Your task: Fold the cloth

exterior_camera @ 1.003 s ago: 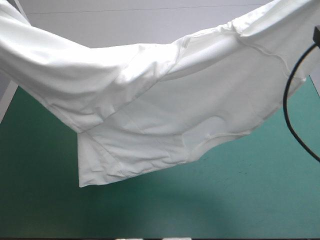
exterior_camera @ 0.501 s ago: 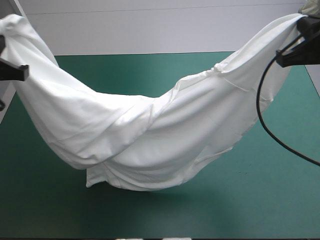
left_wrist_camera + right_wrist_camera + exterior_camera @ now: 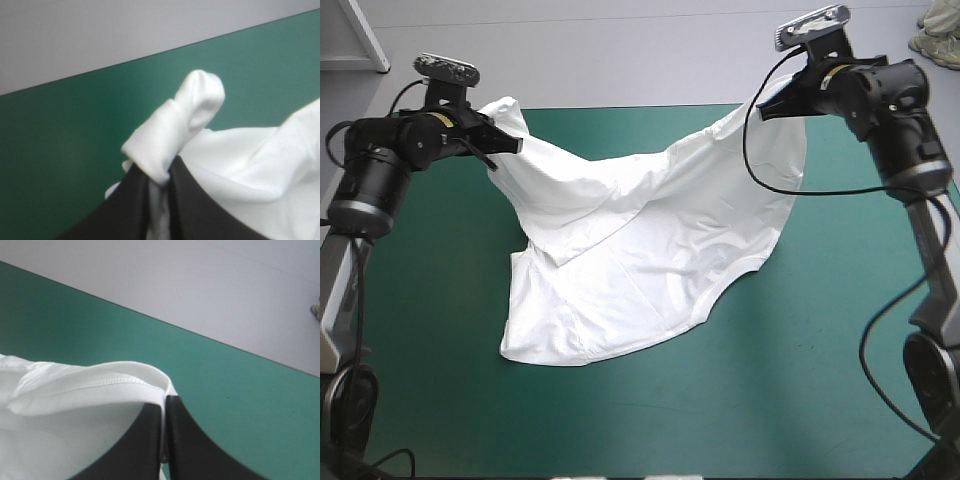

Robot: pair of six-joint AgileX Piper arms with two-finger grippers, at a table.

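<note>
High view: one T-shirt (image 3: 630, 270), two hands (left hand (image 3: 500, 142), right hand (image 3: 772, 104)), each clamped on it.

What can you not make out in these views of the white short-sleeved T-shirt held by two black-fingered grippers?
1. High view: the white short-sleeved T-shirt sags over itself; its own folds hide how its sleeves lie.
2. Left wrist view: bunched cloth wraps the black-fingered left gripper at its tips; which part is pinched cannot be told.
3. Right wrist view: the black-fingered right gripper pinches a stitched edge; the frame cuts off the rest.
</note>
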